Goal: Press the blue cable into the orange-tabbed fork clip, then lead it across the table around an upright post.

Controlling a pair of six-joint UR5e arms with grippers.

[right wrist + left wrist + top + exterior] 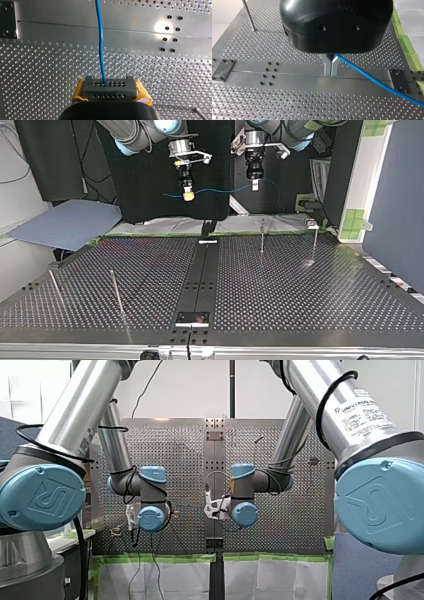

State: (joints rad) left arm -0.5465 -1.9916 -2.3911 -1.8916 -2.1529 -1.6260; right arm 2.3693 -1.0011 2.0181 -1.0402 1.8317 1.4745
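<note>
The blue cable (pixel 220 190) hangs in the air between my two grippers, well above the table's far edge in the top view. My left gripper (pixel 331 73) has its metal fingers pressed together, and the cable (pixel 372 78) leaves them at their base and trails off to the side. My right gripper (pixel 109 90) has grey perforated fingertips with yellow tape at their sides, closed on the cable (pixel 100 40), which runs straight ahead out of them. In the top view my right gripper (pixel 188 195) is at the left and my left gripper (pixel 254 185) at the right. No orange-tabbed clip is plainly visible.
Thin upright posts stand on the perforated table (pixel 300 295): two at the top view's far right (pixel 262 235) (pixel 314 245) and two at its near left (pixel 116 290) (pixel 54 285). A dark centre strip (pixel 202 270) runs across the table. A small fixture (pixel 312 224) sits at the far right edge.
</note>
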